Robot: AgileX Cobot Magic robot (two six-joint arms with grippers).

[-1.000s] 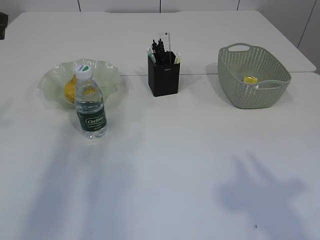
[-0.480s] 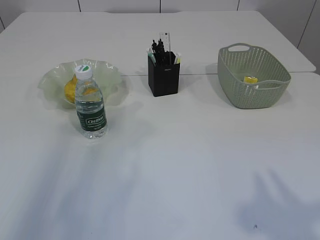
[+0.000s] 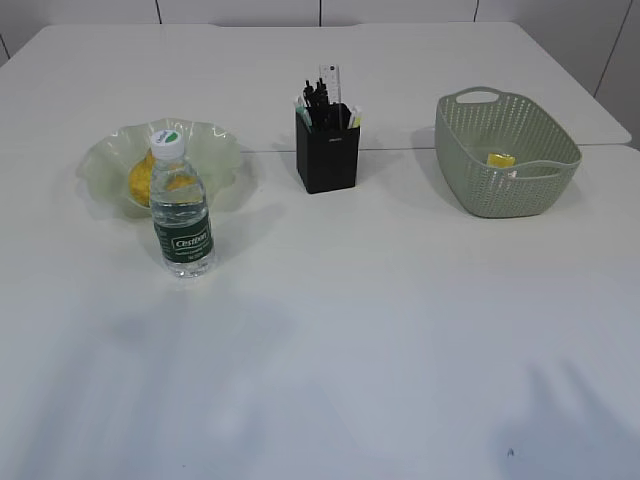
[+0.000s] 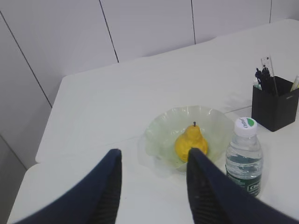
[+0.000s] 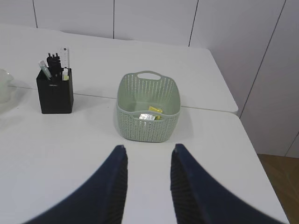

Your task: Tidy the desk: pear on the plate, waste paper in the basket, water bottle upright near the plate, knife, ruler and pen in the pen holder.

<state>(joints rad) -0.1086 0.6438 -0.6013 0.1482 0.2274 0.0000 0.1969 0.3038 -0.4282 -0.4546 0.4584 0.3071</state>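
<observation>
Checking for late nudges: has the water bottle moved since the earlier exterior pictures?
No. The water bottle stands upright in the same spot, in front of the plate.

Even, bright, diffuse light. Faint blurred shadows cross the desk (image 3: 400, 300) toward 6 o'clock in the exterior view. Near-field gripper fingers (image 4: 110, 186) appear soft; no glare.

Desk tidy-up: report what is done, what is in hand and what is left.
Done: the pear lies on the plate, the water bottle stands upright beside it, the ruler and pens stand in the pen holder, and the paper scraps sit in the basket. In hand: nothing; the left gripper and right gripper are open and empty. Left: nothing visible on the desk.
</observation>
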